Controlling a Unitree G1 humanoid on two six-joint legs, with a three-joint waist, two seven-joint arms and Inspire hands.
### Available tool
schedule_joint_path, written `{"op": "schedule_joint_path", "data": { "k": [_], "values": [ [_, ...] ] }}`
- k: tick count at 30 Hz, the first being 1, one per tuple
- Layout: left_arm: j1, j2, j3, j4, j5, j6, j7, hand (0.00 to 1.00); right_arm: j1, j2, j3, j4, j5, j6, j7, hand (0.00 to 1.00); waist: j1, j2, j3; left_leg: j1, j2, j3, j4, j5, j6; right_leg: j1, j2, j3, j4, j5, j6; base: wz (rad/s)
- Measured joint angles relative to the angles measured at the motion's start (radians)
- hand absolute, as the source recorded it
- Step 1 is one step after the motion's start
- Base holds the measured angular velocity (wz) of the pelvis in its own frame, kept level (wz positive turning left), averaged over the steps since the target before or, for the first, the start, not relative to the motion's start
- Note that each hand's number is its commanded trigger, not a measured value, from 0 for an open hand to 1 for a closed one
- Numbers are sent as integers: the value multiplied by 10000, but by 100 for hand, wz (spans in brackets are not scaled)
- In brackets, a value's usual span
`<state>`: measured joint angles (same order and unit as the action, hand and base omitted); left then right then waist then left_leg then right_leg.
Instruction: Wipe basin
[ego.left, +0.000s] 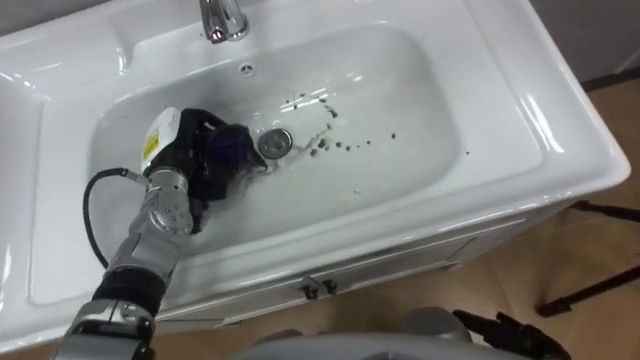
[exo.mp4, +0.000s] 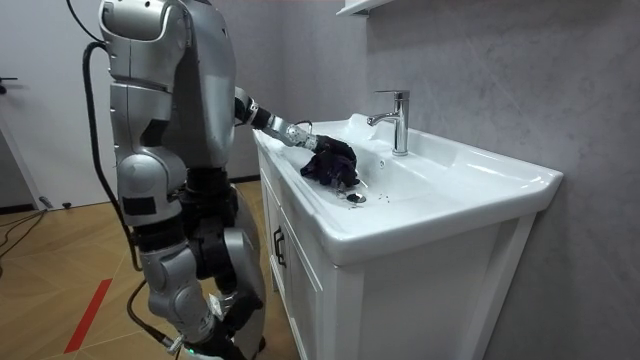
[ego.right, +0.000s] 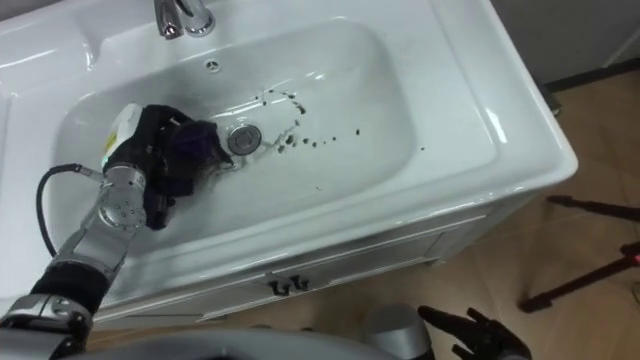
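Dark cloth (ego.left: 230, 148) over left robot hand (ego.left: 187, 143)

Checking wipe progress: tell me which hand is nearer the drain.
Left. The left hand grips the dark cloth right beside the drain; the right hand hangs outside the basin, low before the cabinet.

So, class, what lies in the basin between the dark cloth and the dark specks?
The metal drain, beside the cloth, in the left eye view.
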<state>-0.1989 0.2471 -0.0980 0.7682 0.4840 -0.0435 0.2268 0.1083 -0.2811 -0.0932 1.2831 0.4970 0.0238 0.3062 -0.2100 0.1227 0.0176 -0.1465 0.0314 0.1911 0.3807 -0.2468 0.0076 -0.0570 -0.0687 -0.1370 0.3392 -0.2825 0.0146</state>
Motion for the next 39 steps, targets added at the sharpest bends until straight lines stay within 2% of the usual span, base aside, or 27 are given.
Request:
{"op": "schedule_joint_path", "data": {
  "k": [4, 7, 12, 15, 18, 25, 28, 30, 32, 34, 35, 37, 39],
  "values": [
    [-484, 19, -10, 680, -13, -3, -16, 100, -16, -78, -74, -1, -259, 210, -155, 0, 27, 51, -26, -90, 23, 11, 7, 1, 1, -152, 14, 33, 118, 1, -4, -2],
    [-644, 17, -35, 1212, -88, -17, -23, 100, -144, -159, -56, -10, -406, 391, -311, 0, 24, 33, -13, 7, 43, 161, -19, 1, 1, -157, -2, 121, 223, -39, -37, -10],
    [-773, 24, -46, 1674, -261, 177, -237, 100, -271, -153, -61, -115, -465, 598, -525, 0, -11, 69, -47, 168, 84, 357, -28, 1, -2, -239, -7, 256, 327, -156, -75, -11],
    [-832, 27, -46, 1825, -686, 312, -281, 100, -321, -192, -52, -489, -882, 752, -812, 0, -4, 118, -94, 113, 93, 446, -21, 3, -6, -471, -24, 351, 547, -211, -94, -9],
    [-1294, 23, -56, 2547, -1042, 322, -417, 100, -582, -230, -53, -483, -1567, 788, -1209, 0, -37, 198, -145, 8, 89, 456, -8, 15, -17, -632, -29, 380, 670, -217, -101, -1],
    [-2235, 51, -444, 3740, -2486, 380, -491, 100, -1001, -272, 308, -450, -2302, 788, -1881, 0, -70, 190, -137, -180, 94, 547, 4, 97, 2, -928, -21, 484, 811, -209, -115, -3],
    [-2680, 72, -520, 4000, -2793, 372, -566, 100, -1220, -267, 452, -466, -2326, 760, -2036, 0, -62, 161, -112, -552, 96, 553, 142, 133, 33, -1368, -45, 525, 1078, -207, -118, 0],
    [-2944, 116, -641, 4004, -3115, 355, -564, 100, -1406, -266, 704, -472, -2401, 758, -2172, 0, -70, 105, -65, -853, 95, 568, 295, 151, 60, -1727, -84, 539, 1343, -252, -135, 2],
    [-3305, 102, -642, 4085, -3449, 323, -557, 100, -1515, -264, 799, -647, -2654, 763, -2251, 0, -88, 19, 18, -1189, 111, 685, 461, 191, 95, -2137, -135, 564, 1656, -320, -144, 2],
    [-3484, 152, -729, 4131, -3865, 279, -520, 100, -1539, -291, 1185, -931, -2688, 763, -2413, 0, -106, -16, 57, -1465, 161, 841, 677, 190, 103, -2479, -167, 624, 1932, -380, -168, -7],
    [-3536, 171, -797, 4130, -4084, 269, -482, 100, -1570, -298, 1323, -985, -2692, 765, -2480, 0, -139, -9, 66, -1585, 170, 849, 738, 190, 103, -2606, -163, 650, 2001, -391, -171, 0],
    [-3797, 192, -1041, 4138, -4626, 189, -324, 100, -1755, -257, 1744, -1139, -2713, 778, -2719, 0, -336, 18, 134, -1986, 196, 936, 881, 238, 172, -3074, -179, 691, 2271, -418, -167, 3],
    [-3997, 156, -1056, 4157, -4890, 144, -243, 100, -1867, -251, 1919, -1191, -2704, 779, -2846, 0, -356, 8, 213, -2152, 217, 1151, 926, 278, 220, -3388, -186, 857, 2474, -432, -155, -11]
  ]
}}
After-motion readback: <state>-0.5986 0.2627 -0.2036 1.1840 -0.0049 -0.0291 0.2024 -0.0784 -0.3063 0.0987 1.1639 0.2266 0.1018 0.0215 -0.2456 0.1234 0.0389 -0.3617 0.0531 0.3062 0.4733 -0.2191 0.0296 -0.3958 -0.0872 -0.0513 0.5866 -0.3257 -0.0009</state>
